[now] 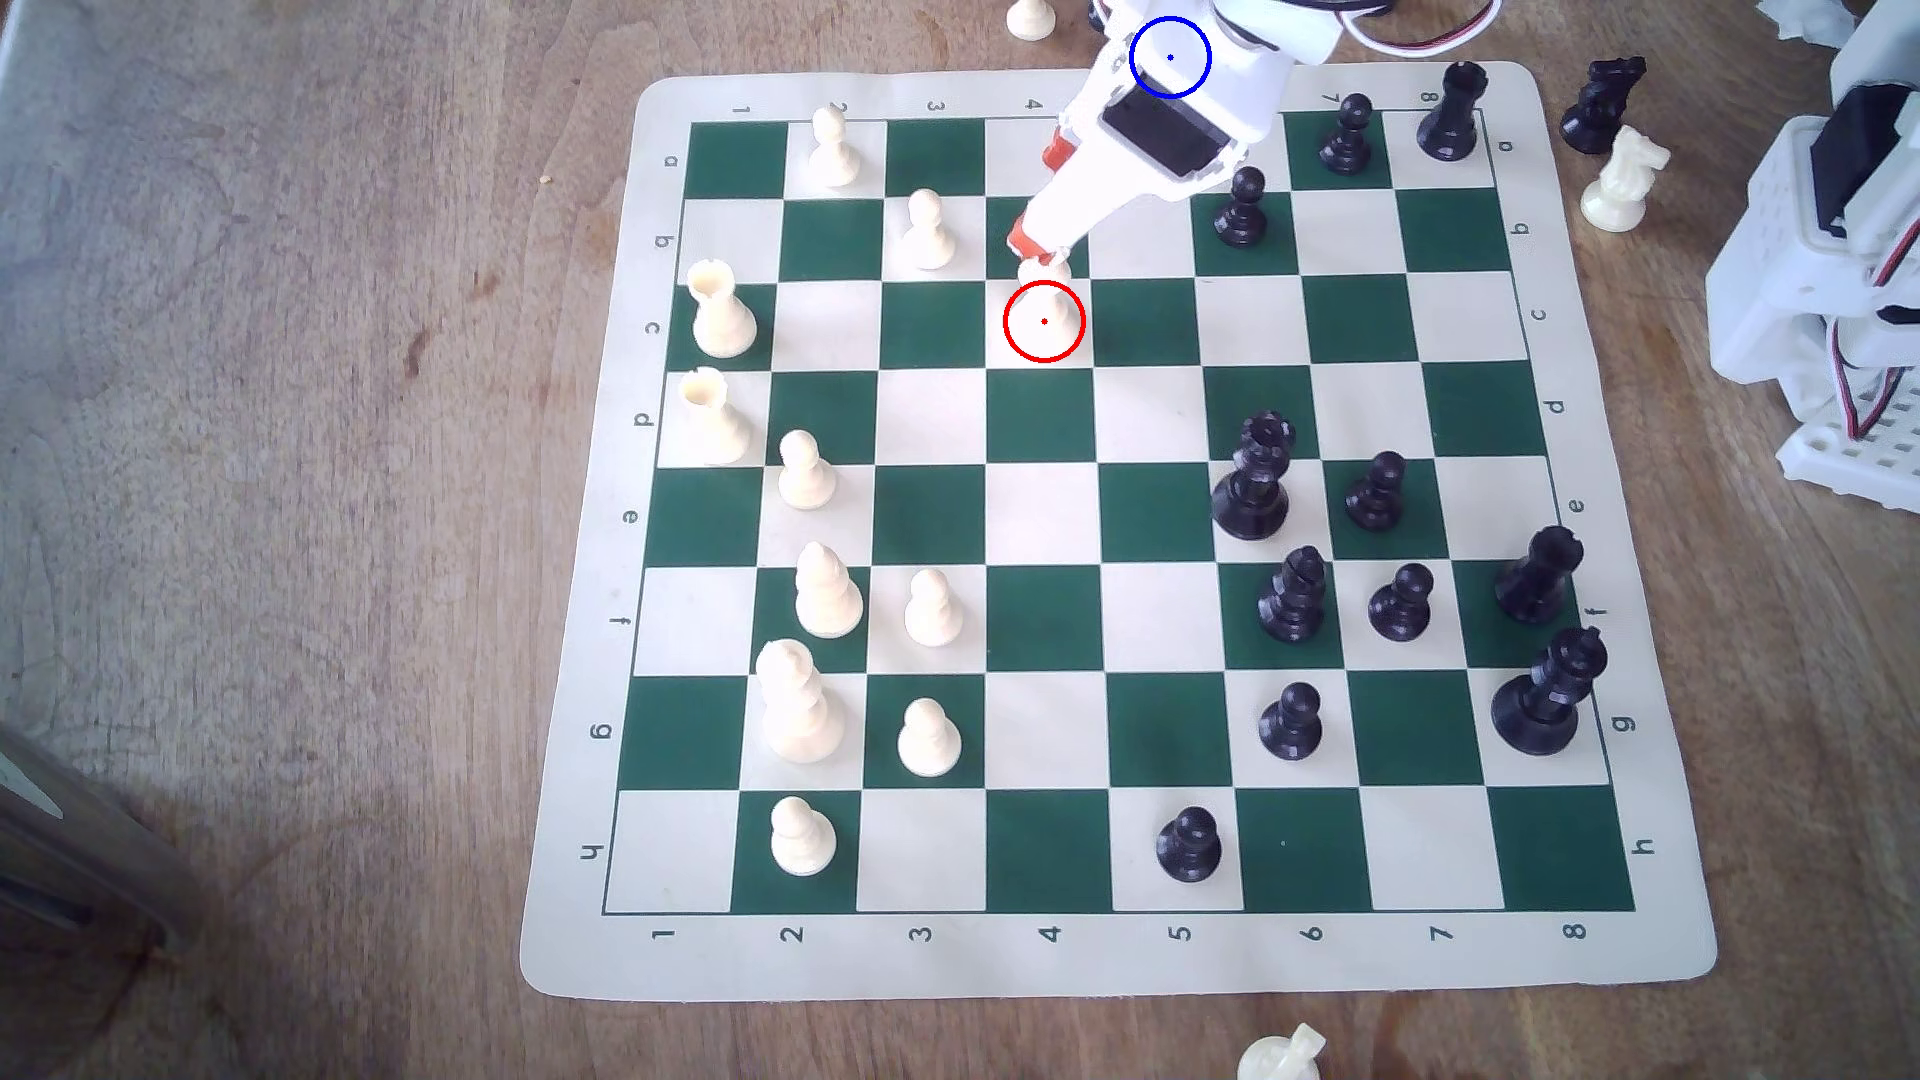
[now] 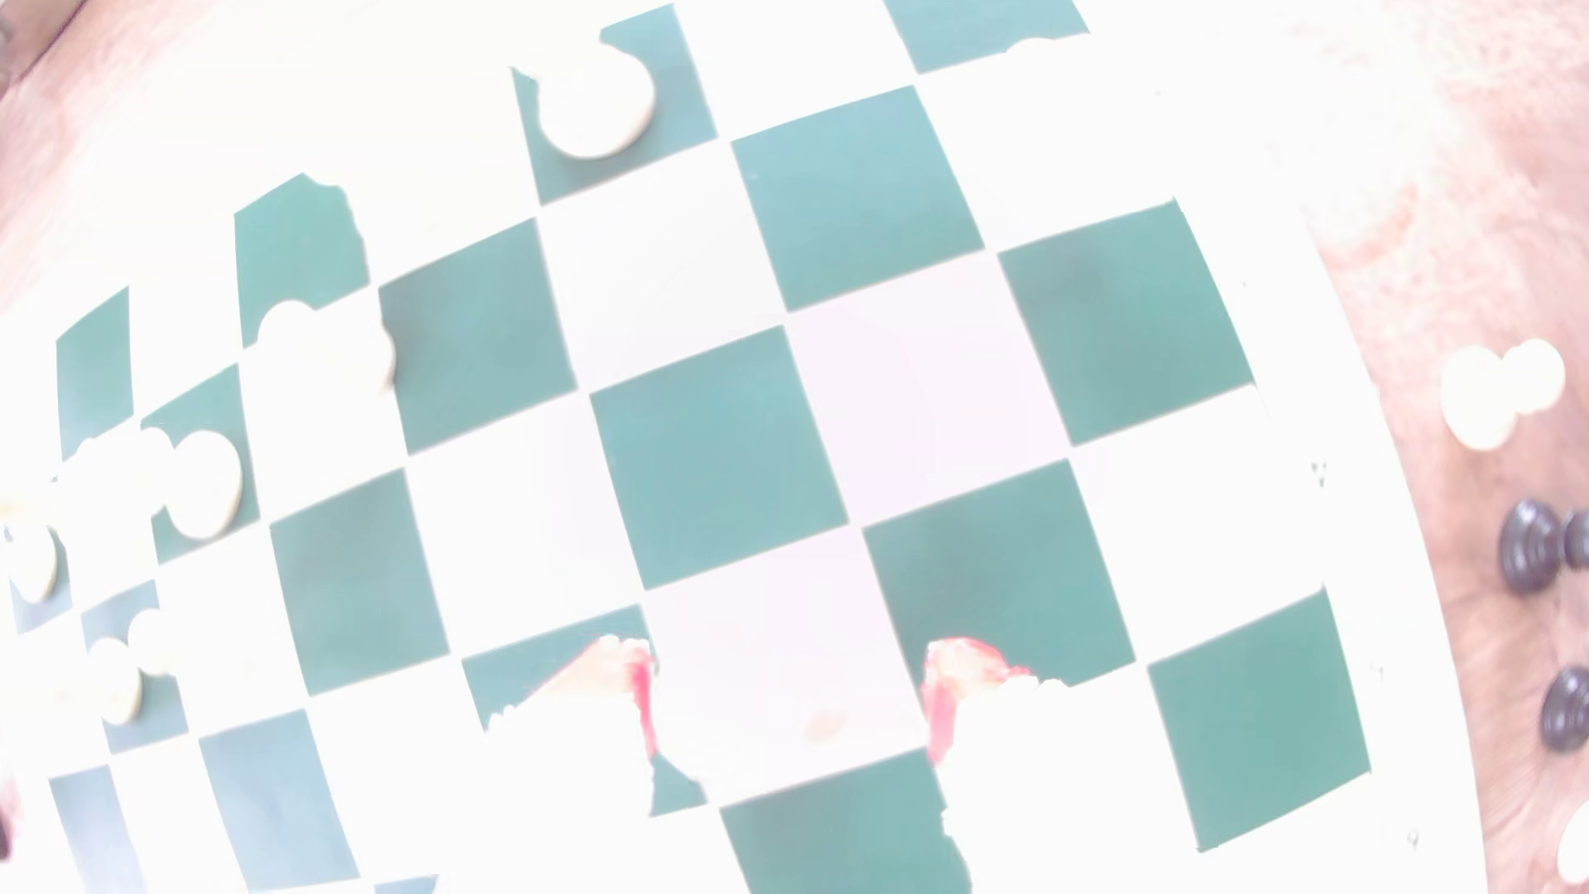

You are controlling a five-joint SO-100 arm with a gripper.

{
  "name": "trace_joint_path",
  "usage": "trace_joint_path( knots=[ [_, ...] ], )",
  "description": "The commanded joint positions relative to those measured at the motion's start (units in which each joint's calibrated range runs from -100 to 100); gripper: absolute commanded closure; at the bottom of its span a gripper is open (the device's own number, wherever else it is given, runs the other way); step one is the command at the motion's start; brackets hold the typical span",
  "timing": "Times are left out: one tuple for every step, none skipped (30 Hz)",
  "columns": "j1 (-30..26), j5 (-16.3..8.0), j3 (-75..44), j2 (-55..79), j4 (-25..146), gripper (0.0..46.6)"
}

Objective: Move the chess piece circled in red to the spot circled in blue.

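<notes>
The tall cream-white piece (image 1: 1051,301) stands upright inside the red ring on a light square near the board's far middle in the exterior view. My gripper (image 1: 1039,249) reaches down from the far side, its red-tipped fingers just over the piece's top. In the washed-out wrist view the gripper (image 2: 791,688) is open, with one red finger (image 2: 623,675) on each side of a pale blob with a faint cream spot (image 2: 825,724), likely the piece's top. The blue ring (image 1: 1170,57) is drawn over my white arm, which hides the wood beneath it.
The green and cream chess mat (image 1: 1143,955) holds several cream pieces on the exterior view's left and black ones on its right. A cream pawn (image 1: 925,231) and a black pawn (image 1: 1242,208) flank my gripper. A cream knight (image 1: 1621,182) and a black knight (image 1: 1605,99) stand off the mat.
</notes>
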Motion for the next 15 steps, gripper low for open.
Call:
trace_joint_path(
  knots=[
    [-0.19, -0.05, -3.95, -1.06, 0.30, 31.1],
    [-0.51, -0.15, -3.95, -1.06, 0.30, 30.9],
    [-0.66, -0.24, -4.04, -1.06, 0.30, 30.8],
    [-0.82, -0.29, -4.31, -1.06, 0.30, 30.7],
    [-0.98, -0.34, -4.58, -1.06, 0.30, 30.5],
    [-1.37, -0.39, -4.94, -0.89, 0.30, 30.4],
    [-1.60, -0.49, -5.04, -0.81, 0.30, 30.3],
    [-1.76, -0.49, -5.04, -0.64, 0.30, 30.2],
    [-1.91, -0.59, -5.22, -0.38, 0.30, 30.1],
    [-1.99, -0.63, -5.31, -0.13, 0.30, 30.0],
    [-1.99, -0.88, -5.40, 0.38, -0.27, 29.4],
    [-1.99, -0.93, -5.40, 0.55, -0.43, 29.3],
    [-1.91, -0.98, -5.49, 0.64, -0.52, 29.2],
    [-1.91, -1.03, -5.49, 0.81, -0.60, 29.1],
    [-1.76, -1.03, -5.49, 0.98, -0.60, 29.0]
  ],
)
